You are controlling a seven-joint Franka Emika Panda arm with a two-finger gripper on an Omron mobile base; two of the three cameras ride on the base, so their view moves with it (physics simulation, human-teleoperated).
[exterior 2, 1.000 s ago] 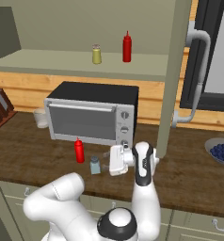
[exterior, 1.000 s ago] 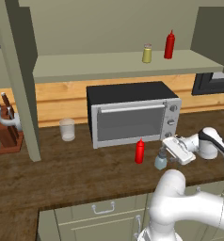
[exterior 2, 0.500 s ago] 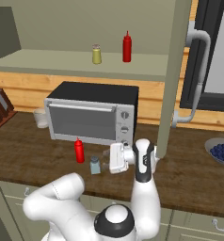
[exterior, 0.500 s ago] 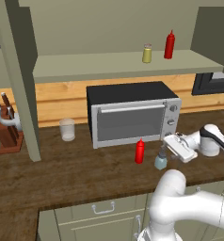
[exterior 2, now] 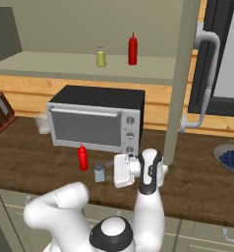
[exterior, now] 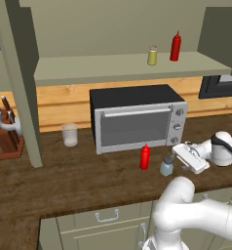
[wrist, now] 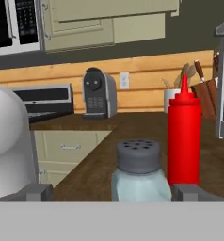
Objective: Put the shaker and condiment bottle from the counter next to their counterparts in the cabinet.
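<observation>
Hand (exterior: 172,155), turned sideways low over the counter (exterior: 64,176), is reaching toward the shaker (exterior: 166,166); its fingers (wrist: 38,192) are standing spread wide on either side of the shaker's grey cap, gripping nothing. Shaker is sitting on the counter in front of the microwave (exterior: 135,117), just beside the condiment bottle (exterior: 145,157). Yellowish shaker (exterior: 152,55) and second red bottle (exterior: 175,46) are standing side by side on the cabinet (exterior: 20,88) shelf above.

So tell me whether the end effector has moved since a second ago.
Yes. The end effector has crept right, away from the shaker, judged against the microwave.
</observation>
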